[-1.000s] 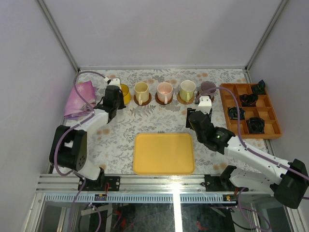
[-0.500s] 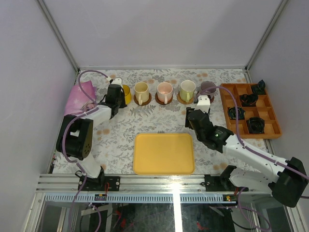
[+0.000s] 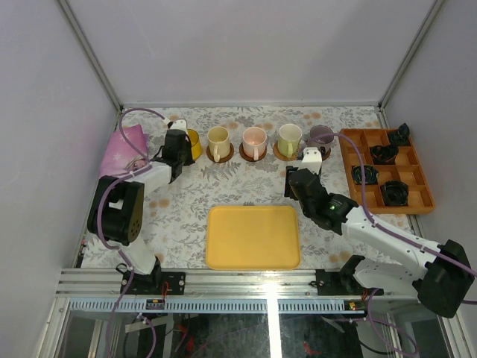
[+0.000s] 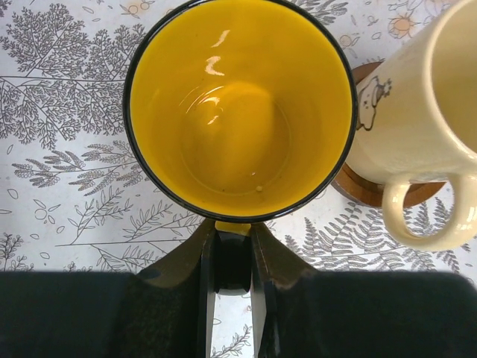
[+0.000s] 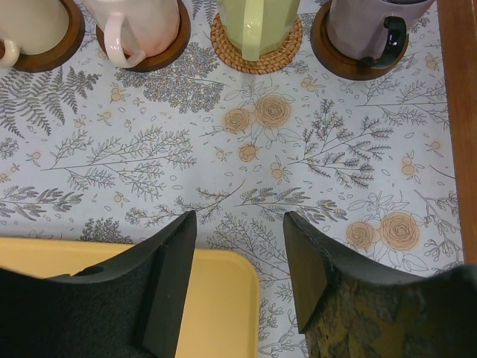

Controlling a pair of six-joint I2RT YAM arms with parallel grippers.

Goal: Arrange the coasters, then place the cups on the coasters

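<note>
Final placing, I judge: the left claw (image 4: 232, 240) pinches narrowly on the handle (image 4: 232, 227) of the yellow mug (image 4: 238, 112), at the 9 o'clock end of the row, just beside the cream mug (image 4: 417, 112) on its dark brown coaster (image 4: 365, 192). Next calls for letting go and backing off without tipping it. No view shows a coaster under the yellow mug (its body hides the spot). Only the right wrist view shows the right claw (image 5: 238, 246) wide and empty above the surface (image 5: 298, 164).

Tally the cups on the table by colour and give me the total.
Yellow cup: 1
Cream cup: 1
Pink cup: 1
Pale green cup: 1
Purple-grey cup: 1
Total: 5
</note>
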